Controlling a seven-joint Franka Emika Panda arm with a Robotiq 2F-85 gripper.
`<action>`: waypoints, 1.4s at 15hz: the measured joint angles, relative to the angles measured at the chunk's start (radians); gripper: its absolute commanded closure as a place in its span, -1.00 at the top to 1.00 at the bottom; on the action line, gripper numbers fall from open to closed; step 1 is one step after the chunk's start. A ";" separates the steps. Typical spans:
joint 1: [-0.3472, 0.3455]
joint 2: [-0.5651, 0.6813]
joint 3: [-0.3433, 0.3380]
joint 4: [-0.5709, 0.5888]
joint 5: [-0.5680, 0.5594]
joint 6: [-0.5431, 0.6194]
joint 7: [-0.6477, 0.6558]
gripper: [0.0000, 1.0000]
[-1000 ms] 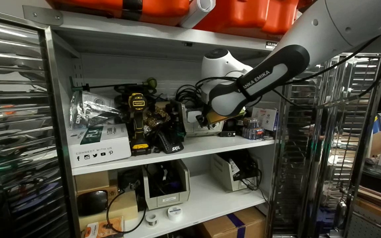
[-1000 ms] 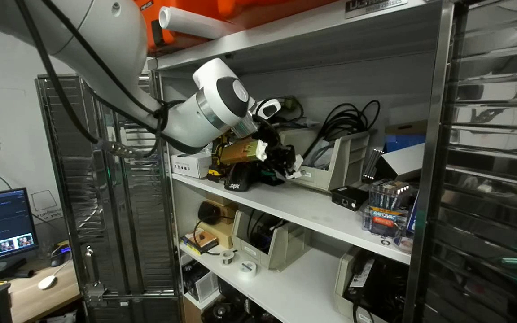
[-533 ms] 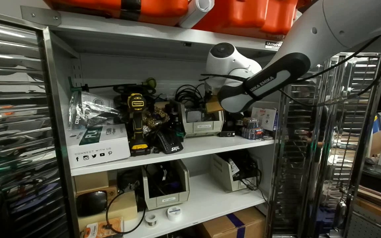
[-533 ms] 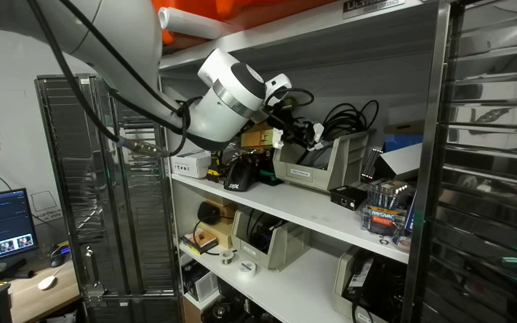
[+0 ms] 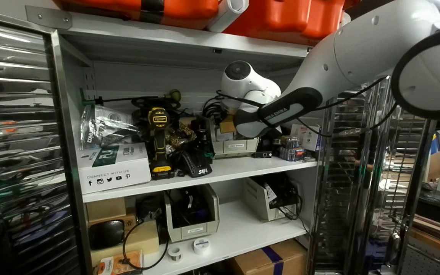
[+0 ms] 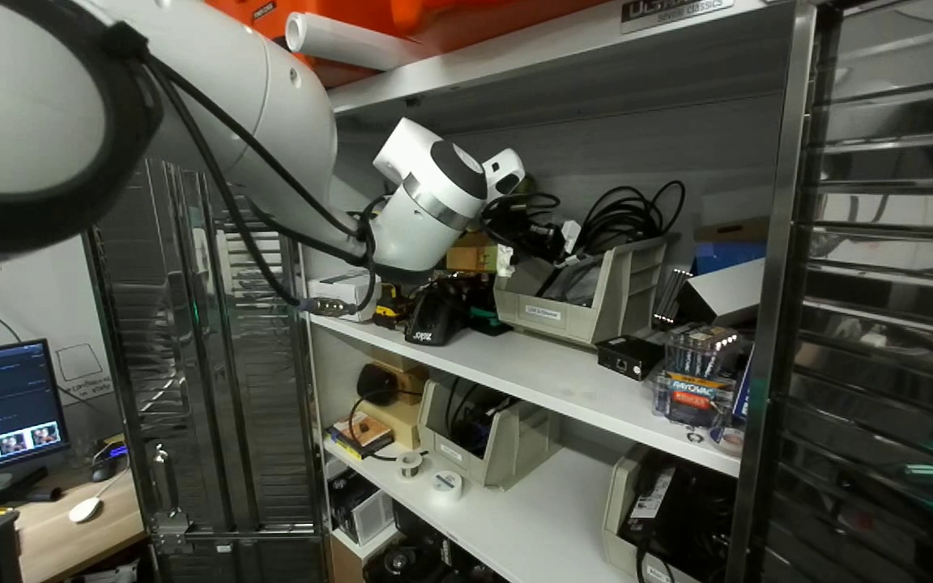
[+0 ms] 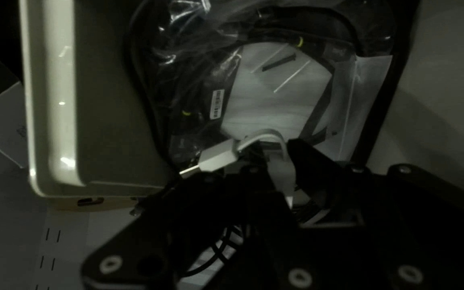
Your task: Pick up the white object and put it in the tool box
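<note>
Picking looks done: the jaws pinch the white adapter (image 7: 282, 172) at the mouth of the beige bin (image 6: 570, 322), likely the tool box, its wall (image 7: 50, 121) at nine o'clock in the wrist view; release remains.

Panda arm (image 5: 338, 65) was white to pale grey, links rounded, oval end cap (image 5: 434, 74) rimmed black. Dark cover (image 5: 278, 114) showed "ANKA EMIKA". Silvery band (image 6: 436, 206) ringed one link. Black cables (image 6: 223, 190) ran alongside, metal connector (image 6: 327, 306) attached. Robotiq gripper (image 7: 276, 161) looked black, angular, screw heads (image 7: 299, 278) pale.
</note>
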 measured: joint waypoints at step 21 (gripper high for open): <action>-0.043 -0.147 0.178 -0.104 0.280 -0.322 -0.358 1.00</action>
